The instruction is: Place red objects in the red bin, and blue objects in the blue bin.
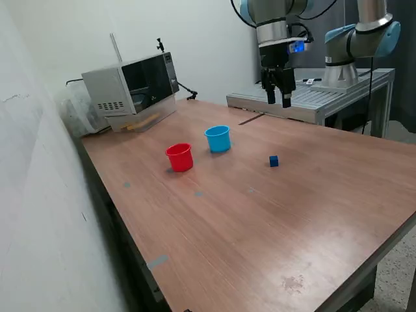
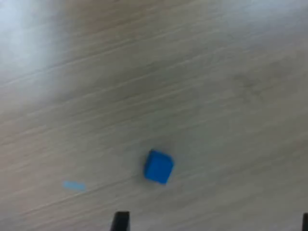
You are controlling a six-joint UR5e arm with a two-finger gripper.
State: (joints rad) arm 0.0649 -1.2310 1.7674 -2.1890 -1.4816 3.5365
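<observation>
A small blue cube (image 1: 273, 161) sits alone on the wooden table (image 1: 273, 221), well apart from the blue cup (image 1: 218, 139) and the red cup (image 1: 180, 157) toward the exterior view's left. The gripper (image 1: 279, 101) hangs high above it, fingers apart and empty; the cube lies below, so the next move is likely a descent.

On the surface (image 1: 273, 214), the red bin (image 1: 180, 156) and the blue bin (image 1: 218, 138) stand side by side, the blue bin toward the exterior view's right. A blue cube (image 1: 273, 161) lies farther right, apart from both. A microwave (image 1: 133, 83) stands behind the bins at the far edge.
</observation>
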